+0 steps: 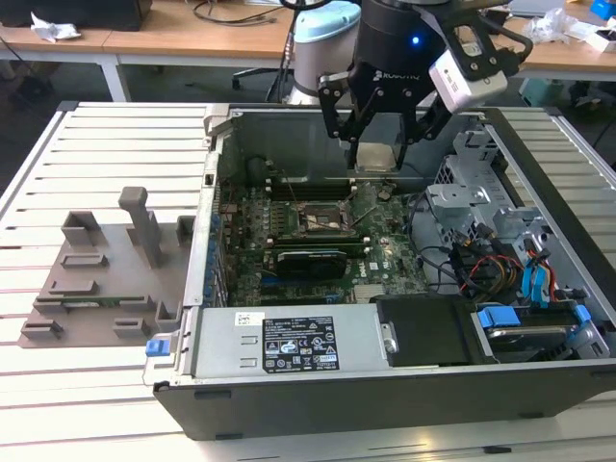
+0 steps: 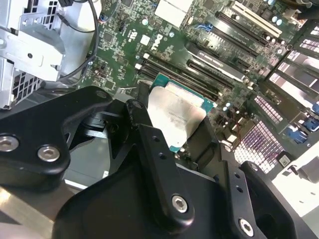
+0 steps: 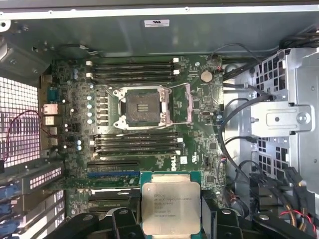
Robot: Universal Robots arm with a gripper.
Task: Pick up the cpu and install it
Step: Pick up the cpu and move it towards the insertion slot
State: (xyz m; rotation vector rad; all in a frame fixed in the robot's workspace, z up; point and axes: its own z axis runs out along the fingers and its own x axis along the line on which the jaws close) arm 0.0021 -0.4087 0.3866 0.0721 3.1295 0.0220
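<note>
Nearest the lens in the second wrist view are the black jointed links of the gripper (image 2: 172,128), studded with silver screw heads. Its fingers are clamped on two opposite edges of the cpu (image 2: 175,115), which is lifted clear of everything below.

The cpu is a small flat square. Its top is a pale silver metal lid with small notched tabs at the sides, brushed in finish and catching glare on one half. A thin green border of substrate shows around the lid. In the first wrist view faint dark print crosses the lid, and the chip lies level with its silver face turned up toward the camera.

In that view the green motherboard (image 3: 199,149) lies below the chip inside the computer case (image 1: 385,390). The socket (image 3: 142,107) is a dark square set in a bright metal frame. Its wire-edged load plate (image 3: 178,103) is swung open to one side and nothing sits in it. The cpu is well apart from the socket there, over the long black slots (image 3: 134,142) of the board.

In the exterior view the chip hangs between the fingers above the far half of the open case, higher than its walls. A grey moulded fixture (image 1: 106,279) rests on the slatted table (image 1: 96,135) at the exterior view's left.
</note>
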